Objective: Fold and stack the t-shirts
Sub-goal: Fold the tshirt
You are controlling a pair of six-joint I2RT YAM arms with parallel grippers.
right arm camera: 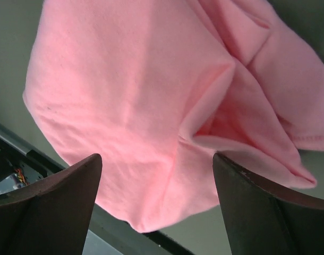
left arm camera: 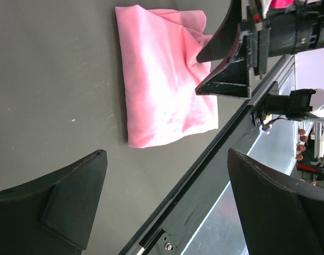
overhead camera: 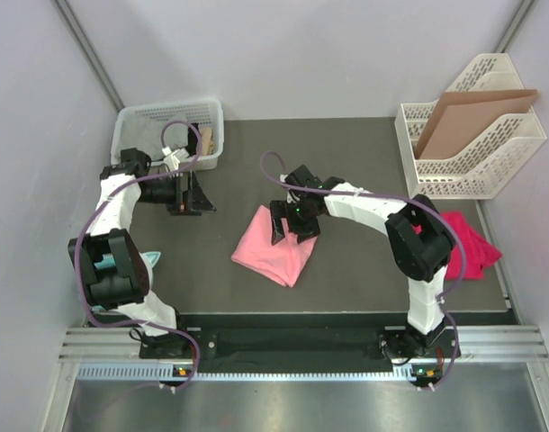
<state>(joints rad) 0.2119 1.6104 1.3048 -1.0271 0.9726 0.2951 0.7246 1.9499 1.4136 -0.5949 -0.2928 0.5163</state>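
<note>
With the right gripper (overhead camera: 294, 225) spread over the pink tee (overhead camera: 267, 252) at the centre of the table (overhead camera: 364, 270), we'd pinch its rumpled 1 o'clock edge low — the left gripper (overhead camera: 193, 193), fingers apart, sits at 10 o'clock.

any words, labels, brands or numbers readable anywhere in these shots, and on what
None can be read in any view.
The pink t-shirt shows no print or legible tag.
The magenta t-shirt shows none either.
The white basket, file rack and cardboard sheet show no markings.
</note>
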